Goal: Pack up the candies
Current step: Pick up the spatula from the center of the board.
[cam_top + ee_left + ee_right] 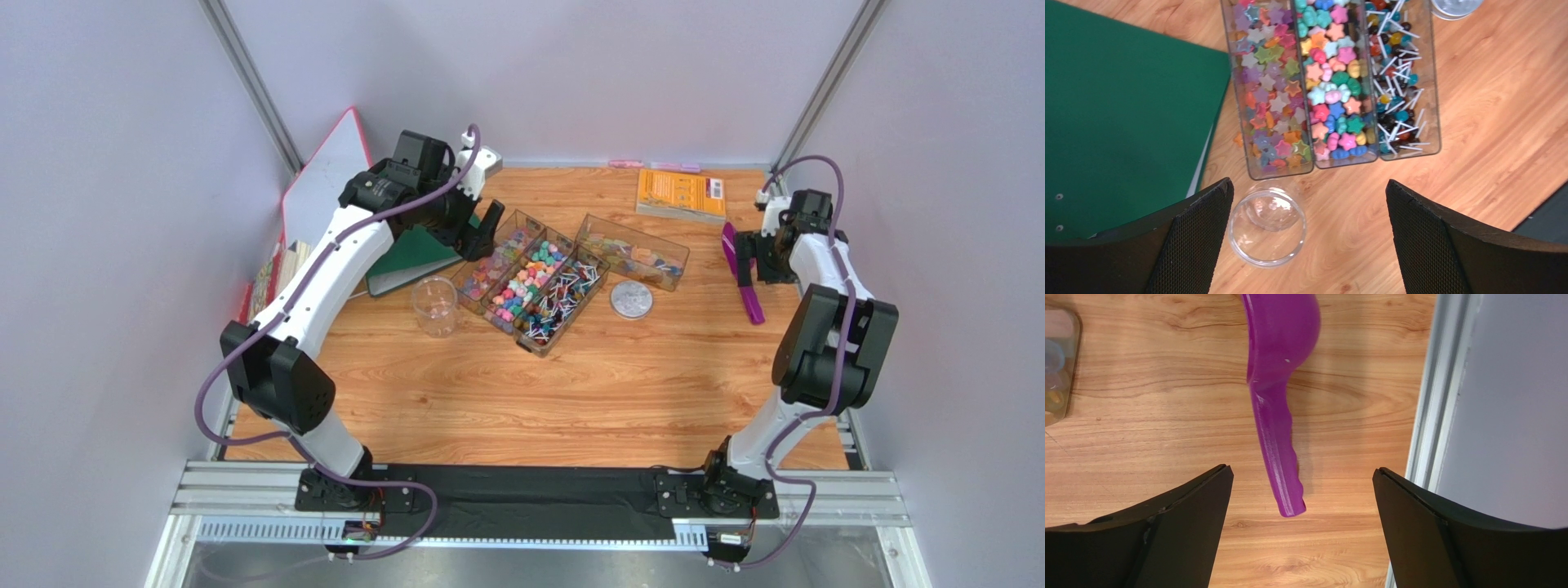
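The candies (534,288) fill a clear three-section tray at the table's back middle: stars, flower shapes and stick sweets (1333,79). A second clear tray (632,251) holds a few more. My left gripper (486,228) is open and empty, just left of the tray's far end. In the left wrist view it (1309,239) hangs over the table with an empty clear cup (1267,226) between its fingers, close to the left one. My right gripper (752,261) is open and empty over the purple scoop (742,279). The scoop's handle (1281,471) ends between the fingers.
A green folder (411,257) lies left of the tray and under the left arm. The clear cup (434,306) stands in front of it. A round lid (631,299) lies right of the tray. An orange book (681,194) is at the back. A metal rail (1438,416) borders the right edge.
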### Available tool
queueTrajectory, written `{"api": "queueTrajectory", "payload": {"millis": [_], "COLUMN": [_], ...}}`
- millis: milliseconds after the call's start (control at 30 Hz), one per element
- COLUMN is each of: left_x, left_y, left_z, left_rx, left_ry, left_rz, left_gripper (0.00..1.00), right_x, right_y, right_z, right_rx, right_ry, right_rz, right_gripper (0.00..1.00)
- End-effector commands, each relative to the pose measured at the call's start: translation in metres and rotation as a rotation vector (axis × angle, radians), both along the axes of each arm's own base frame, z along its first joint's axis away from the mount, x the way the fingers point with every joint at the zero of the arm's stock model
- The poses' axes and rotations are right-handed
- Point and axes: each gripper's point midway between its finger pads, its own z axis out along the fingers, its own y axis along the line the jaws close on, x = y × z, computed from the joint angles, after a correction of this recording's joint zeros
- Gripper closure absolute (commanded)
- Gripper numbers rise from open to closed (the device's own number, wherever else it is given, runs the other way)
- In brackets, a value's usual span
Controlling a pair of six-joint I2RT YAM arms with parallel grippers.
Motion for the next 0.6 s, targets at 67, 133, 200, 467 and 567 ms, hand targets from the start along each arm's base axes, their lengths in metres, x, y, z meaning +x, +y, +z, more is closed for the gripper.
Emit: {"api": "queueTrajectory", "payload": {"millis": [67, 133, 200, 467, 567], "left_x": [0.001, 0.002, 0.003, 0.006, 0.006], "left_y": [0.013, 0.012, 0.012, 0.01, 0.01], "left_z": [-0.006, -0.007, -0.008, -0.01, -0.013], "left_rx": [0.091, 0.104, 0.115, 0.137, 0.136], "left_ry": [-0.038, -0.044, -0.047, -0.057, -0.05], "left_rz": [0.015, 0.012, 0.009, 0.0, 0.0], "left_gripper": [0.02, 0.02, 0.02, 0.04, 0.04], "right_x": [0.028, 0.037, 0.041, 0.042, 0.034], "right_y": [0.0, -0.003, -0.004, 0.003, 0.008], "right_z": [-0.012, -0.015, -0.019, -0.04, -0.041], "right_rx": [0.008, 0.006, 0.008, 0.082, 0.099], "right_ry": [-0.033, -0.034, -0.028, 0.038, 0.051], "right_rz": [0.1, 0.1, 0.103, 0.096, 0.103], "right_gripper": [0.13, 0.14, 0.16, 0.47, 0.52]}}
